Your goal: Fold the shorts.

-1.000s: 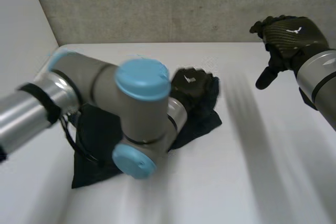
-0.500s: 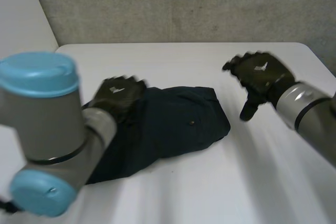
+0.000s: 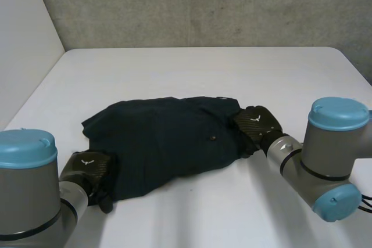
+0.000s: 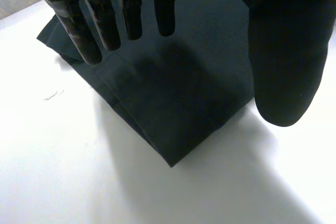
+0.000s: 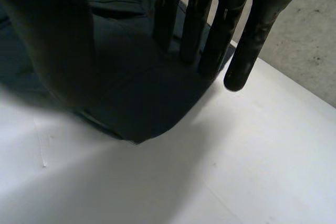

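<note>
1. Shorts (image 3: 168, 137), dark navy, are laid flat across the middle of a white table (image 3: 192, 62). Layered edges are seen at one corner, so a first fold is judged to be already made.
2. The left hand (image 3: 87, 169) is placed at the shorts' near-left corner. Its fingers (image 4: 105, 19) are held straight and spread just above the cloth, with the thumb well apart. Nothing is pinched.
3. The right hand (image 3: 256, 123) is placed at the opposite, rounded end of the shorts. Its fingers (image 5: 207, 30) are held straight and side by side over the cloth, with the thumb apart. Whether the tips touch the cloth cannot be told.
4. The hands are judged to be set at the two ends so that the cloth can be pinned or gripped evenly for the next fold.
5. The whole garment lies between the two hands, with its corner under the left palm and its rounded end under the right fingertips.
</note>
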Motion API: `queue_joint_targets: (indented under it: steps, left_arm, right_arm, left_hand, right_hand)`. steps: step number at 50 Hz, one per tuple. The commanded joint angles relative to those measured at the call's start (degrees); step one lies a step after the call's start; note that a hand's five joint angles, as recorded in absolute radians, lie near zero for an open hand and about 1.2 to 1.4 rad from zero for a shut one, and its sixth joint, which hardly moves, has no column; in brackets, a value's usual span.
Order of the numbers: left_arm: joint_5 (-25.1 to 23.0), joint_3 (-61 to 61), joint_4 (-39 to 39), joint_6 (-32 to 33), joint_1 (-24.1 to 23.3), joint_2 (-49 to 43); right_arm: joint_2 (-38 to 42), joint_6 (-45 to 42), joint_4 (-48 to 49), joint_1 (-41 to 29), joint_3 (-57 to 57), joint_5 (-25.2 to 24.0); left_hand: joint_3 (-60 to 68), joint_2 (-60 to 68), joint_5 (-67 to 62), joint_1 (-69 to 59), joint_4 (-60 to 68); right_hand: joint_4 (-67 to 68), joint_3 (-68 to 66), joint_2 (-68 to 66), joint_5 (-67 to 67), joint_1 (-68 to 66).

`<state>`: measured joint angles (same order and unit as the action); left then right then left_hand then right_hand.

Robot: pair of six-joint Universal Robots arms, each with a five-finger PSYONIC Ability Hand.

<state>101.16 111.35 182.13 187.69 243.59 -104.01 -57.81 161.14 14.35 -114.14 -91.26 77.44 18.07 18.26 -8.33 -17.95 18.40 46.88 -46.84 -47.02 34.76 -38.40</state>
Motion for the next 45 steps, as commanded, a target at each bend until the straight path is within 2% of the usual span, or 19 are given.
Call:
queue_joint_targets:
  steps: [1,18,32,38,45]
  left_arm:
    - [0.18,-0.87,1.91,0.22,-0.22,-2.34]
    - [0.27,-0.61,4.28,3.30,-0.22,-3.92]
    - [0.44,-1.14,6.39,4.00,-0.05,-5.33]
    - [0.44,-1.31,6.39,4.88,-0.05,-5.42]
    - [0.62,-4.03,5.69,7.95,0.30,-0.68]
  right_arm:
    - [1.21,0.75,0.41,-0.47,1.87,0.34]
    - [-4.50,7.87,-2.04,-0.11,2.75,0.79]
    - [-6.43,7.96,-5.73,0.15,3.89,0.96]
    - [-7.14,7.96,-8.46,0.15,4.95,0.96]
    - [-9.86,6.91,-12.41,-0.29,7.93,0.96]
  left_hand:
    - [5.43,5.24,-5.17,-5.54,5.10]
    - [12.99,12.81,-12.74,-13.11,12.67]
    - [40.23,40.04,-39.98,-40.35,39.91]
    - [60.56,60.37,-60.31,-60.68,60.24]
    - [61.93,61.74,-61.67,-62.05,61.60]
  right_hand:
    - [33.12,-33.16,-32.98,35.24,-41.60]
    - [33.12,-33.16,-32.98,35.24,-41.60]
    - [33.12,-33.16,-32.98,35.24,-41.60]
    - [33.12,-33.16,-32.98,35.24,-41.60]
    - [33.12,-33.16,-32.98,35.24,-41.60]
